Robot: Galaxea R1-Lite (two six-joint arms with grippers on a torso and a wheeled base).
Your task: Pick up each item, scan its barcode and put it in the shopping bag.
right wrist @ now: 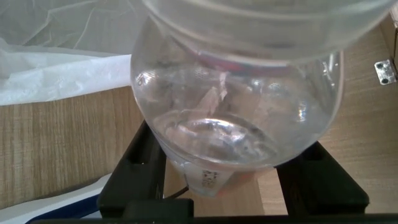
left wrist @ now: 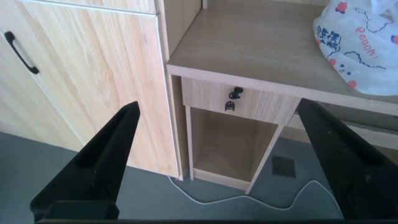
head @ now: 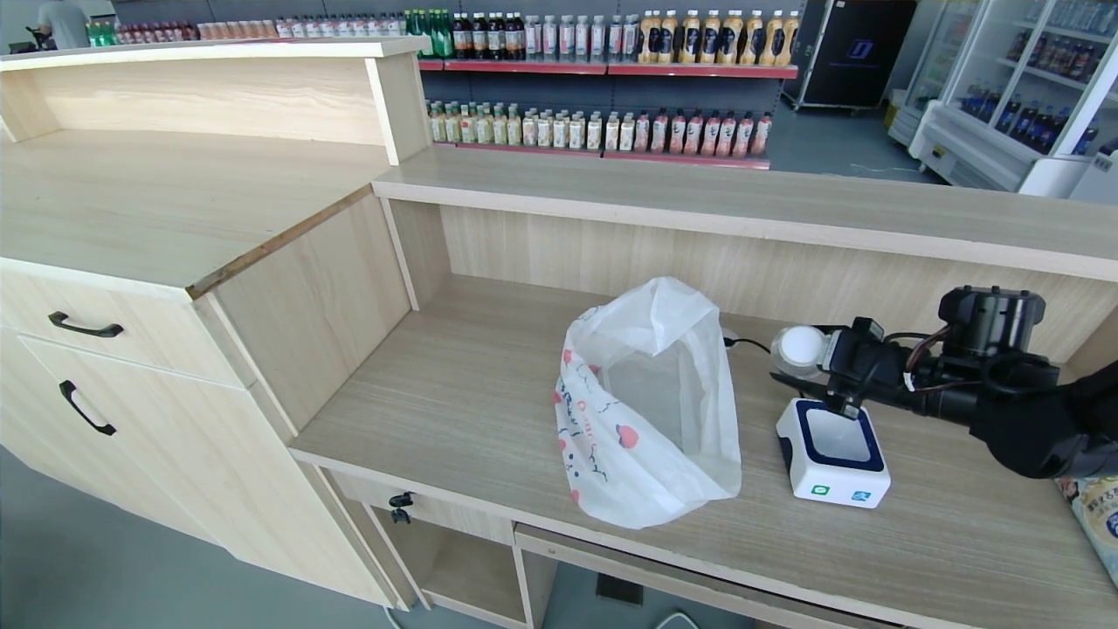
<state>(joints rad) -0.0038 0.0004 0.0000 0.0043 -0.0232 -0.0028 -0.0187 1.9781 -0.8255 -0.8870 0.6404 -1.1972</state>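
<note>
Holding the clear jar (head: pixel 799 349) in the right gripper (head: pixel 830 371), I am reading this step as the scan. In the head view the jar is hanging just under the gripper's tips, close above the far end of the scanner (head: pixel 834 450). Its white lid is facing up toward the head camera, and the shopping bag (head: pixel 651 411) is standing open just beyond. To do it well, I am aiming to turn the label down at the scanner window, level and near without touching. The right arm is lying low across the counter (head: pixel 489 393), wrist roughly level. A snack packet (head: pixel 1096 524) is resting back behind the elbow.

In the left wrist view, the left gripper (left wrist: pixel 217 165) is hanging above counter height with its fingers (left wrist: pixel 93 168) spread wide and nothing between them. A drawer lock (left wrist: pixel 234 99) is sitting ahead of the tips and the bag (left wrist: pixel 360 50) higher up.

In the right wrist view, the gripper's fingers (right wrist: pixel 140 174) are pinching the jar (right wrist: pixel 236 112) from both sides. A printed strip (right wrist: pixel 208 180) is showing between them. I cannot tell whether it is facing the window.
</note>
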